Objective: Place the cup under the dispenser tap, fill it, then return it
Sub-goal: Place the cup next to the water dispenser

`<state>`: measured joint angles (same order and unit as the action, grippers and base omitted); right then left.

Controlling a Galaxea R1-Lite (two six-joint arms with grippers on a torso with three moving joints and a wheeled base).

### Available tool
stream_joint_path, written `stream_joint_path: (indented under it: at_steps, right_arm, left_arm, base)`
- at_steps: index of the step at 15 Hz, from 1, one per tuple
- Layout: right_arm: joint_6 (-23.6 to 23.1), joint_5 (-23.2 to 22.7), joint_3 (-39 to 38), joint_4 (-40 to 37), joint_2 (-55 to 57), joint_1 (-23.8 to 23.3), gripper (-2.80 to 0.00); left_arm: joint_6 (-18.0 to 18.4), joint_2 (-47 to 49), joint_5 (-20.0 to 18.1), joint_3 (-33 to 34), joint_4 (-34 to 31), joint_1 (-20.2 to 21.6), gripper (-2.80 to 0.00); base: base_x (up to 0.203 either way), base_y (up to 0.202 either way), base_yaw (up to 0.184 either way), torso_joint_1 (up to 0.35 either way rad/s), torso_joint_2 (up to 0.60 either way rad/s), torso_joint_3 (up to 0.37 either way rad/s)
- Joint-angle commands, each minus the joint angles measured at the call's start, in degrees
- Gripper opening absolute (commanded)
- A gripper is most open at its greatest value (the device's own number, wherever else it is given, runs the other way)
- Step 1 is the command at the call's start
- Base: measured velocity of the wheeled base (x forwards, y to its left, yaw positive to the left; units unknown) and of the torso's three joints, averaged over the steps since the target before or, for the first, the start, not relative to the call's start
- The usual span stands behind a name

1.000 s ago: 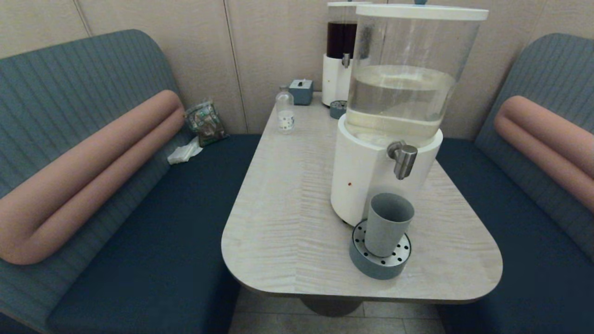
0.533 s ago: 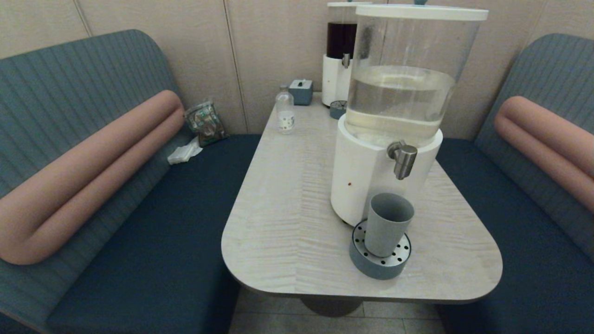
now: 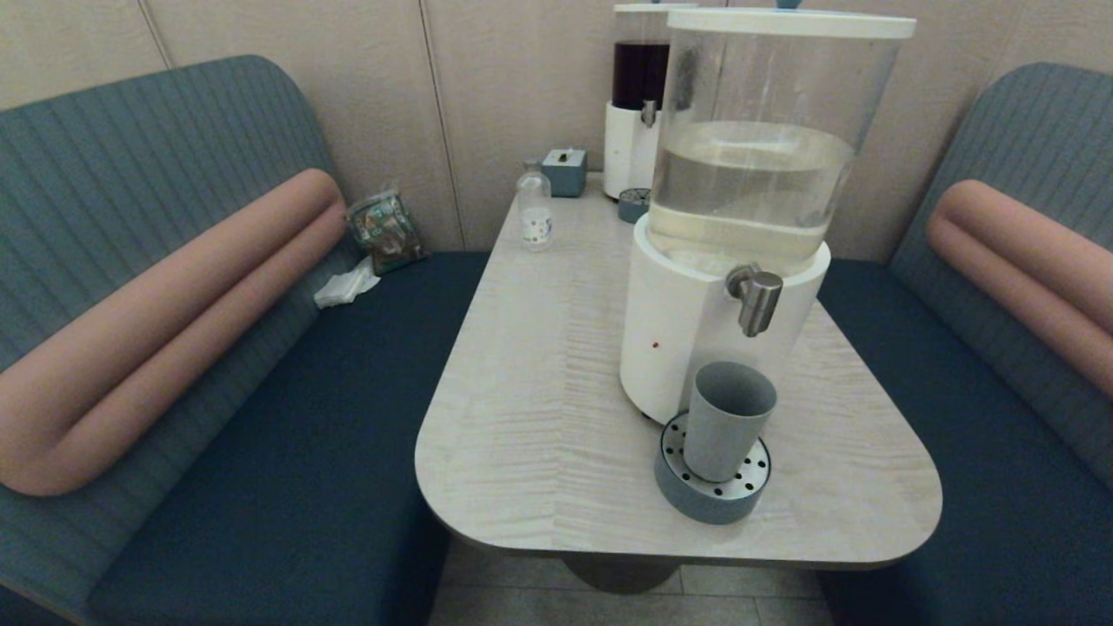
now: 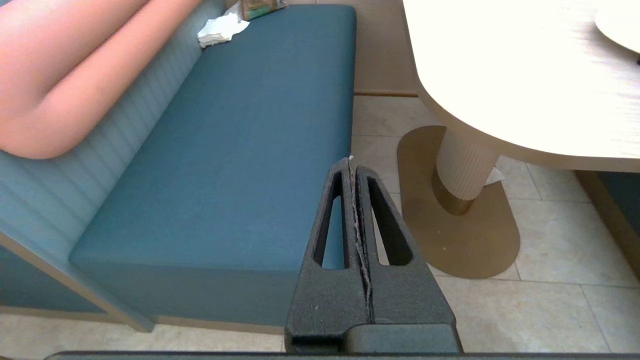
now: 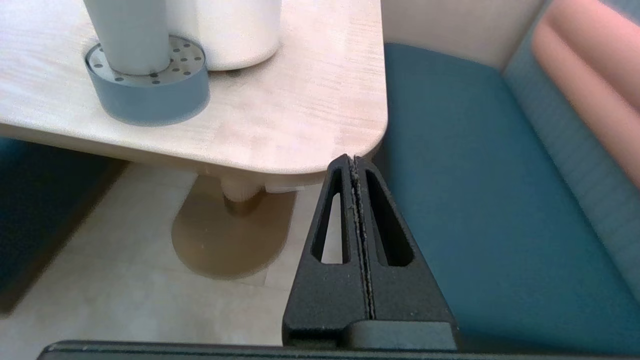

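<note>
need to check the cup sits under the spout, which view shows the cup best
The head view: the cup shows whole, upright on the round drip tray, below the dispenser tap. The right wrist view catches only its lower body on the tray, rim cut off. The left wrist view does not show it.

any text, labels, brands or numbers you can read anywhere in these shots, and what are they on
No text here can be read.
The small clear bottle carries a white label with coloured marks, too small to read.
The crumpled printed snack packet on the bench has a busy print, too blurred to read.
The big white-based dispenser shows only a small red dot, no lettering.
The grey-blue tapered cup and the brushed-steel tap are unmarked.
</note>
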<state>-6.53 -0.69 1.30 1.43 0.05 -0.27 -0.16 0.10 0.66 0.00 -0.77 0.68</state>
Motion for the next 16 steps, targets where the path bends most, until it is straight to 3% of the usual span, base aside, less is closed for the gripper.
stream_joint_path:
  at_steps: [1, 4, 7, 10, 12, 13, 15, 16]
  right_arm:
    - [0.3, -0.3, -0.7, -4.2, -0.2, 0.0, -2.80]
    - [1.7, -0.3, -0.8, -3.4, -0.1, 0.0, -2.80]
    - [2.1, -0.3, -0.7, -3.4, -0.1, 0.0, -2.80]
    - [2.1, -0.3, -0.7, -3.4, -0.1, 0.0, -2.80]
    - [2.1, -0.3, -0.7, -3.4, -0.1, 0.0, -2.80]
    - [2.1, -0.3, -0.7, -3.4, -0.1, 0.0, -2.80]
    - [2.1, -0.3, -0.7, -3.4, -0.1, 0.0, -2.80]
    - [2.1, -0.3, -0.7, -3.4, -0.1, 0.0, -2.80]
  left_arm:
    - [0.0, 0.1, 0.0, 0.1, 0.0, 0.0, -2.80]
    - [-0.7, 0.1, 0.2, 0.0, 0.1, 0.0, -2.80]
    - [-2.5, 4.3, -1.1, -10.7, 0.7, 0.0, -2.80]
    - [-8.0, 23.7, -4.3, -29.2, 1.5, -0.5, -2.80]
    - [-10.9, 43.4, -10.4, -39.9, 2.8, -0.8, -2.80]
    - [-11.6, 52.2, -14.9, -43.1, 5.2, -1.2, 0.00]
    - [-11.8, 66.2, -26.2, -44.7, 16.6, -2.4, 0.00]
    - [-10.1, 72.1, -31.2, -42.7, 25.8, -3.0, 0.00]
  base:
    - [0.000, 0.000, 0.000, 0.000, 0.00, 0.000]
    - [0.000, 0.000, 0.000, 0.000, 0.00, 0.000]
    - [0.000, 0.000, 0.000, 0.000, 0.00, 0.000]
    - [0.000, 0.000, 0.000, 0.000, 0.00, 0.000]
    - [0.000, 0.000, 0.000, 0.000, 0.00, 0.000]
    - [0.000, 0.000, 0.000, 0.000, 0.00, 0.000]
    - [0.000, 0.000, 0.000, 0.000, 0.00, 0.000]
    - [0.000, 0.000, 0.000, 0.000, 0.00, 0.000]
